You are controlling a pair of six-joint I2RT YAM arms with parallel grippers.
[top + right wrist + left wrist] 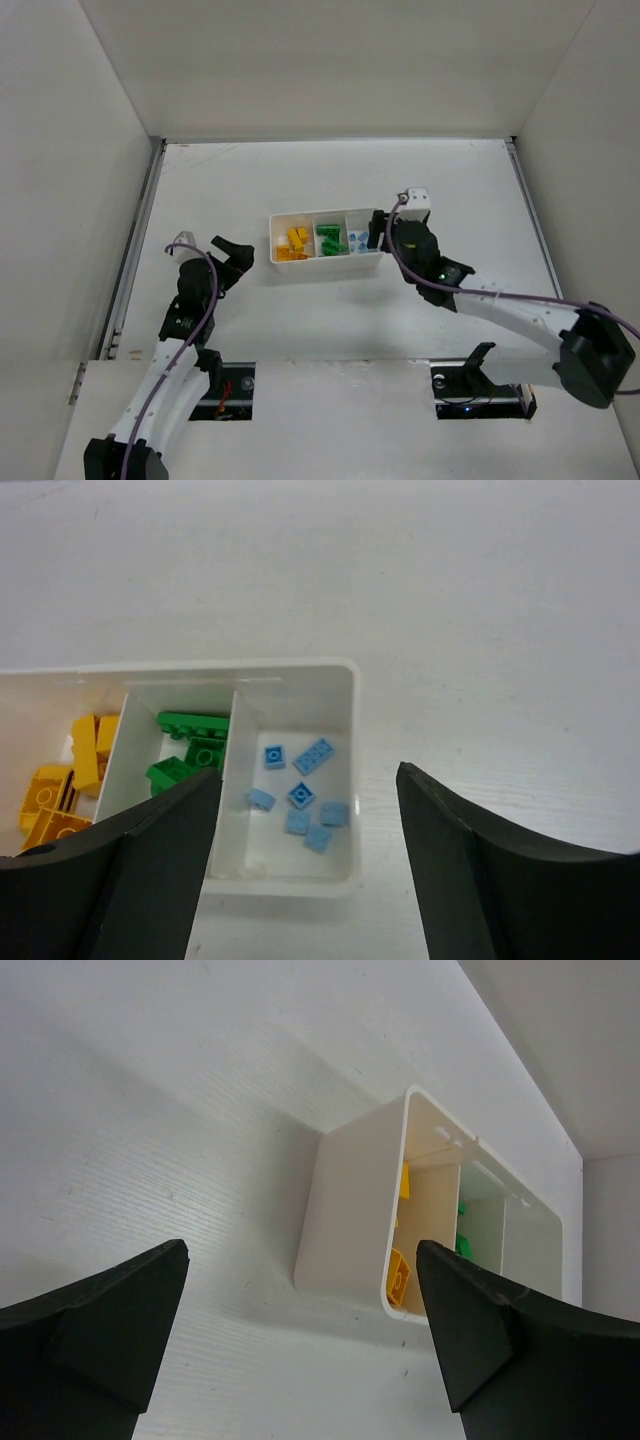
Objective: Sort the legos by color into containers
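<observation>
A white three-compartment tray (327,266) sits mid-table. Its left compartment holds yellow-orange legos (293,244), the middle holds green legos (330,241), the right holds light blue legos (359,238). In the right wrist view the blue bricks (300,795) lie flat, with green (190,750) and yellow (70,780) ones to their left. My right gripper (305,810) is open and empty, just above the tray's right end (352,780). My left gripper (300,1310) is open and empty, left of the tray (345,1210), apart from it. A yellow brick (398,1276) shows inside.
White walls enclose the table on the left, back and right. A metal rail (135,240) runs along the left edge and another along the right edge (530,220). I see no loose bricks on the table surface.
</observation>
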